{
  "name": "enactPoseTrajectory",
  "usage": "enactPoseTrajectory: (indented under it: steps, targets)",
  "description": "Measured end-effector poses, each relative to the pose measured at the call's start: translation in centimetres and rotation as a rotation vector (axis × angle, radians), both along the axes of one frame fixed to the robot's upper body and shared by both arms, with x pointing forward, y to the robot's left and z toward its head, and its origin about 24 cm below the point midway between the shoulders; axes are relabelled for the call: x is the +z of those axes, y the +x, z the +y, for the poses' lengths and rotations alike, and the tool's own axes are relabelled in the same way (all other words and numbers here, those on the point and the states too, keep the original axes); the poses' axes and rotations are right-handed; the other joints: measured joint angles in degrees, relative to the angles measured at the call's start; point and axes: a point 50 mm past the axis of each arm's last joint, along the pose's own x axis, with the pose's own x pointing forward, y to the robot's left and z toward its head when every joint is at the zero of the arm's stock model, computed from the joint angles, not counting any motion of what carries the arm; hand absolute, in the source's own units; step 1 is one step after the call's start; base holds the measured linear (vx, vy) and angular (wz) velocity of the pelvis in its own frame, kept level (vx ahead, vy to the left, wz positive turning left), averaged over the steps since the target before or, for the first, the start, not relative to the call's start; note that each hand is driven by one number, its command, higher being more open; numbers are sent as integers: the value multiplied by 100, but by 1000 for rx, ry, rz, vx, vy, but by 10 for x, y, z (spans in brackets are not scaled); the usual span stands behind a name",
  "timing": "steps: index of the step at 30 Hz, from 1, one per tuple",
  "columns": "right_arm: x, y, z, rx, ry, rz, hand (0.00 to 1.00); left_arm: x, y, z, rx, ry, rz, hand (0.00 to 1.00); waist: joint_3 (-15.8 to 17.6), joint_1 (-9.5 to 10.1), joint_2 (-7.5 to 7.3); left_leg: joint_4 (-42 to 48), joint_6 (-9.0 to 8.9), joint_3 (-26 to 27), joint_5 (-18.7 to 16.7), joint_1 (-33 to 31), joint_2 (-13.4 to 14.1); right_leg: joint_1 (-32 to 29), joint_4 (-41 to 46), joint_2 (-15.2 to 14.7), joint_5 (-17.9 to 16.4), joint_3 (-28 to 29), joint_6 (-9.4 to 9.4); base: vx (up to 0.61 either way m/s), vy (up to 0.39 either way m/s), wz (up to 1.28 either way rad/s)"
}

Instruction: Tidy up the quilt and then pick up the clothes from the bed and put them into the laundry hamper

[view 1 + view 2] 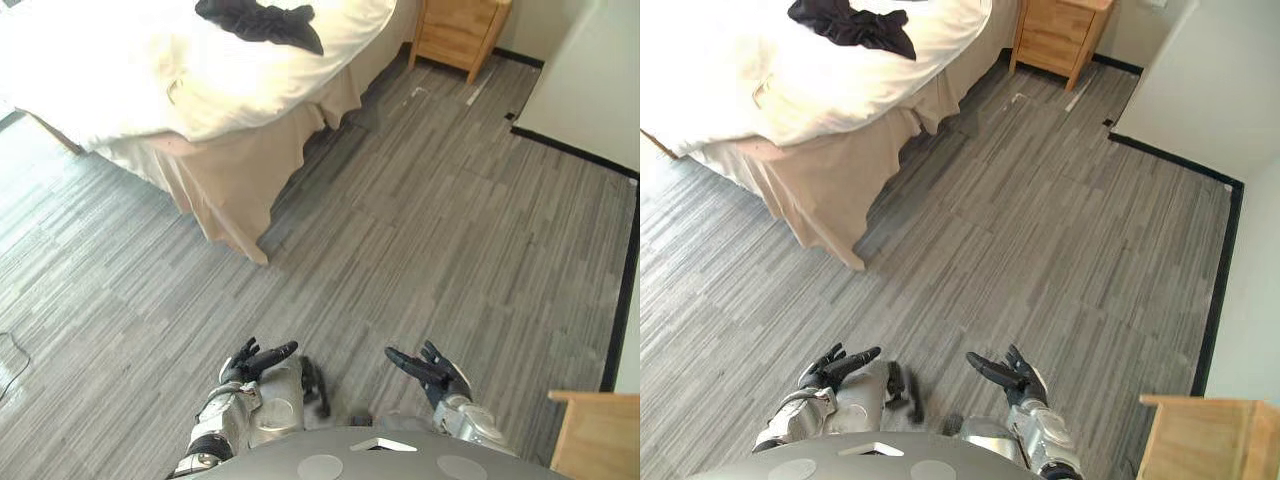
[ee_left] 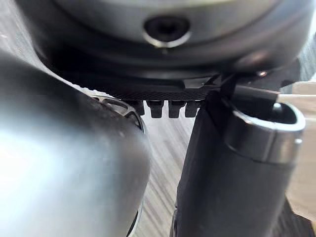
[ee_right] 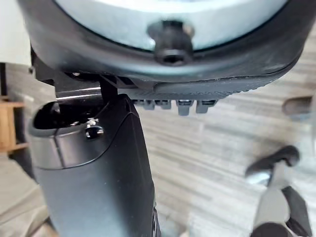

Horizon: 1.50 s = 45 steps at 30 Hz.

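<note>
A bed with a white quilt point(image 1: 150, 80) and a beige skirt stands at the far left. Dark clothes point(image 1: 262, 20) lie crumpled on the quilt near the bed's far side; the same clothes point(image 1: 852, 24) show in the right eye view. My left hand point(image 1: 258, 361) hovers low over the floor close to my body, fingers relaxed and holding nothing. My right hand point(image 1: 430, 368) hangs beside it, palm up and open, also with nothing in it. Both hands are far from the bed.
A wooden nightstand point(image 1: 458, 32) stands past the bed at the back. A white wall with a black base strip point(image 1: 570, 150) runs along the right. A wooden furniture corner point(image 1: 598, 432) juts in at the near right. Grey plank floor point(image 1: 420, 230) lies between me and the bed.
</note>
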Motion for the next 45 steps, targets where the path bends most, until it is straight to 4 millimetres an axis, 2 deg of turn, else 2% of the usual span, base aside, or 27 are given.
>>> enactPoseTrajectory:
  steps: [1, 2, 3, 4, 5, 7, 8, 9, 11, 14, 16, 17, 18, 19, 20, 21, 22, 23, 24, 27, 29, 32, 34, 36, 43, 44, 45]
  targets:
    - [1, 3, 5, 24, 5, -12, 100, -1, -2, 1, 7, -2, 5, 100, -40, 15, 3, -506, 68, 55, 274, -74, -1, 239, -3, -40, -255, 61, 146, 597, 167, -44]
    - [-2, -1, 12, 29, 20, 4, 100, -1, -4, 6, 18, 8, 10, 100, -139, 60, -158, -466, 414, 82, 769, -61, -46, 436, 53, -193, -494, 145, 273, 644, 218, -42]
    - [-3, -3, 16, 21, 32, 19, 100, 0, -5, 8, 19, 16, 13, 100, -260, 65, -220, -410, 672, 133, 858, -49, -118, 446, 169, -246, -520, 224, 311, 607, 191, -18]
    - [-5, -4, 22, -1, 54, 32, 100, 0, -4, 12, 19, 37, 17, 100, -379, 30, -430, -363, 793, 220, 537, 20, -257, 215, 817, -502, -494, 229, 348, 920, 273, -18]
    - [-6, -3, 29, -11, 82, 40, 100, 1, -4, 16, 22, 52, 23, 100, -367, 55, -519, -387, 767, 240, 386, 242, -296, -317, 2162, -728, -293, 270, 619, 898, 258, -15]
    - [-5, -1, 32, -18, 105, 25, 100, 0, -6, 22, 21, 70, 50, 100, -341, -6, -634, -445, 733, 228, 186, 621, -374, -943, 3841, -962, 28, 392, 892, 612, 191, -2]
    - [-5, 0, 29, -36, 110, 18, 100, -2, -12, 25, -1, 89, 96, 100, -278, -87, -637, -693, 705, 107, 82, 1264, -489, -1332, 5041, -1124, 37, 379, 917, 713, 166, 30]
    - [-5, -1, 25, -53, 102, 16, 100, -6, -20, 25, 5, 79, 134, 100, -229, -137, -555, -951, 684, -25, 74, 1836, -510, -1510, 5343, -1143, 10, 264, 865, 581, 122, 35]
    - [-4, -4, 21, -79, 89, -1, 100, -8, -24, 24, 5, 67, 156, 100, -233, -152, -493, -1271, 562, -181, 72, 2455, -507, -1851, 5110, -1211, -45, 118, 769, 518, 53, 47]
    - [-3, -7, 12, -156, 76, -21, 100, -10, -24, 14, -1, 34, 157, 100, -246, -238, -399, -1759, 253, -797, -96, 2935, -542, -2393, 3462, -1462, -42, 32, 694, 477, -44, 99]
    - [-2, -6, 11, -175, 73, -41, 100, -9, -23, 15, 45, 16, 149, 100, -253, -340, -385, -1834, 174, -1413, -142, 2885, -568, -2556, 2220, -1338, 246, 934, 531, 427, -189, 161]
    - [-3, -7, 10, -173, 69, -36, 100, -11, -26, 15, 76, 6, 157, 100, -278, -415, -343, -1825, 80, -1845, -198, 2820, -569, -2542, 1633, -1237, 545, 1785, 577, 418, -308, 188]
    - [-3, -8, 10, -163, 66, -28, 100, -12, -32, 14, 98, -2, 170, 100, -309, -428, -304, -1806, -31, -2220, -262, 2792, -557, -2455, 1279, -1178, 861, 2307, 765, 419, -347, 186]
    - [-4, -9, 11, -157, 63, -22, 100, -13, -35, 15, 113, -6, 177, 100, -333, -428, -310, -1764, -121, -2362, -315, 2782, -544, -2391, 1131, -1178, 1070, 2384, 986, 421, -433, 168]
    - [-5, -10, 12, -154, 61, -9, 100, -13, -44, 21, 161, -9, 189, 100, -387, -392, -409, -1635, -350, -2529, -452, 2758, -525, -2280, 1011, -1216, 1504, 2292, 1242, 424, -519, 127]
    - [-5, -10, 3, -140, 40, 18, 100, -16, -49, 13, 198, -37, 201, 100, -432, -282, -131, -1459, -542, -2536, -560, 2711, -211, -2134, 1123, -1086, 1235, 1942, 1173, 410, -510, 109]
    - [-5, -10, -3, -132, 27, 26, 100, -17, -53, 7, 214, -61, 210, 100, -453, -245, -12, -1409, -624, -2456, -540, 2659, -46, -2099, 1139, -991, 1217, 1787, 1123, 346, -443, 94]
    - [-4, -9, -9, -118, 9, 32, 100, -19, -60, -2, 256, -99, 217, 100, -535, -264, 127, -1446, -819, -2175, -410, 2594, 162, -1985, 1144, -940, 1111, 1444, 942, 224, -278, 87]
    - [-4, -9, -10, -116, 5, 38, 100, -19, -61, -2, 256, -95, 214, 100, -548, -291, 158, -1449, -864, -1990, -319, 2562, 248, -1890, 1139, -943, 1064, 1249, 866, 239, -340, 133]
    - [-6, -15, -12, -126, 0, 62, 100, -17, -64, 6, 204, -37, 205, 100, -558, -327, 113, -1792, -791, -37, 179, 2535, 632, -1243, 1107, -1169, 935, 96, 659, 192, -313, 162]
    - [-5, -13, -12, -110, -3, 62, 100, -16, -62, 5, 179, -34, 190, 100, -565, -253, 108, -2100, -803, 419, 603, 2527, 477, -1142, 1072, -1264, 926, -181, 649, 80, -63, 102]
    - [-6, -5, 7, -34, 39, 56, 100, -14, -63, 18, 121, 12, 193, 100, -711, -235, -130, -2525, -677, 296, 824, 2544, 156, -1019, 838, -1433, 932, -489, 661, 97, 25, 52]
    - [-8, -4, 25, -17, 88, 72, 100, -13, -64, 28, 101, 45, 197, 100, -769, -218, -342, -2554, -674, 238, 824, 2530, 62, -923, 679, -1484, 1007, -538, 774, 103, 61, 13]
    - [-10, -9, 37, 3, 112, 96, 100, -11, -63, 36, 80, 77, 191, 100, -873, -184, -553, -2536, -669, 93, 821, 2517, 0, -779, 517, -1502, 1114, -587, 745, 100, 28, 18]
    - [-12, -20, 38, 3, 116, 111, 100, -10, -55, 29, -6, 84, 182, 100, -1081, -206, -588, -2637, -663, -63, 826, 2643, 54, -707, 985, -1506, 1256, -732, 759, 114, -7, 26]
    - [-10, -18, 32, 5, 100, 87, 100, -11, -53, 26, -54, 94, 191, 100, -1063, -291, -457, -2594, -660, -119, 828, 2658, 215, -996, 1540, -1503, 1108, -715, 748, 84, -74, 27]
    - [-8, -17, 30, 11, 90, 66, 100, -11, -53, 24, -79, 98, 197, 100, -1091, -321, -384, -2603, -663, -116, 830, 2682, 362, -1010, 1009, -1231, 602, -593, 733, 79, -85, 17]
